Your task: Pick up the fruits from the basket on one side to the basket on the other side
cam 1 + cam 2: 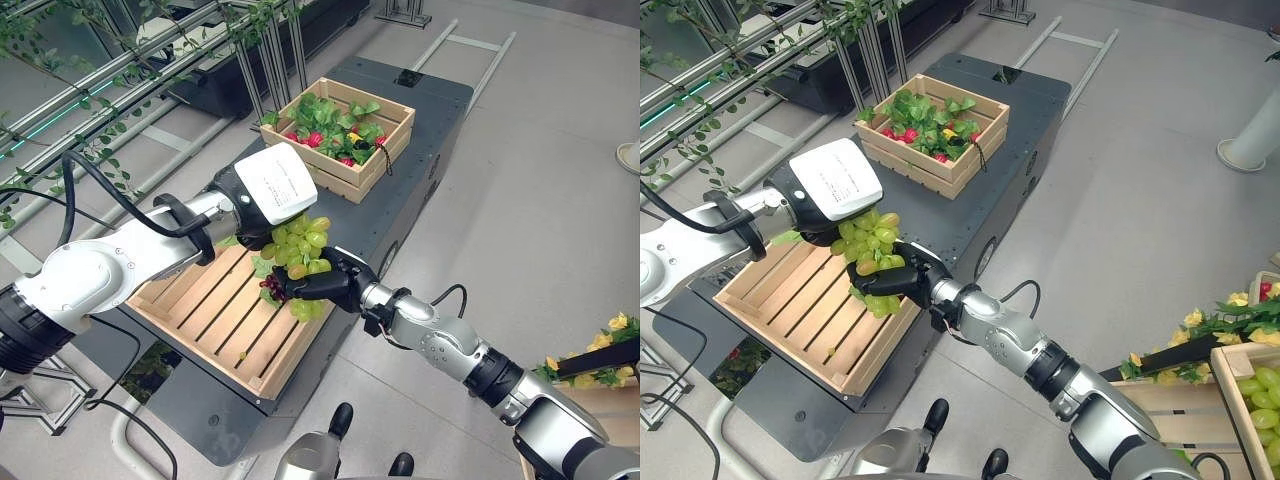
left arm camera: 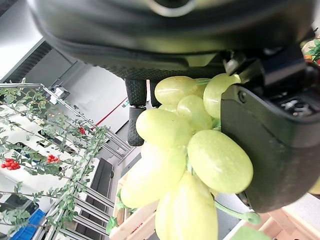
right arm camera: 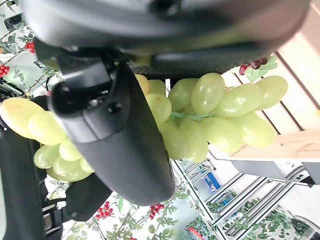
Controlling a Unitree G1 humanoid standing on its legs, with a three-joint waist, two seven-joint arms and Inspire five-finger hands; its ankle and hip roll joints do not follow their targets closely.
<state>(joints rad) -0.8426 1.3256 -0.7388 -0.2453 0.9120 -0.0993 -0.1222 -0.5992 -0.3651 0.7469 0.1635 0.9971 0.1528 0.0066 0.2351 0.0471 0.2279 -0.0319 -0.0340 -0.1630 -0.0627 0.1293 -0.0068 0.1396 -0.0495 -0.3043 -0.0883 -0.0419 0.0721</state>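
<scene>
- Two robot hands meet at centre frame over a bunch of green grapes (image 1: 297, 250), seen from the head cameras above a dark platform (image 1: 430, 120).
- From the lower right, the right hand (image 1: 322, 283) has its dark fingers curled under and around the bunch; its wrist view shows the thumb (image 3: 117, 135) lying across the grapes.
- From the left of the frame, the left hand (image 1: 820, 225) sits on top of the same bunch beneath its white wrist-camera housing (image 1: 275, 183); its wrist view shows grapes pressed between dark fingers (image 2: 272, 145), apparently clamped, though much of the grip is hidden.
- Held clear of the slats, the bunch hangs over the right edge of the near wooden crate (image 1: 215, 320), at lower left of centre.
- A small dark red cluster (image 1: 270, 288) shows just left of the right hand.
- At upper centre, a second wooden crate (image 1: 345, 175) holds green leaves and red fruit (image 1: 313, 139).
- At the lower right corner of the right eye view, another crate (image 1: 1240, 400) holds more green grapes (image 1: 1262, 395).
</scene>
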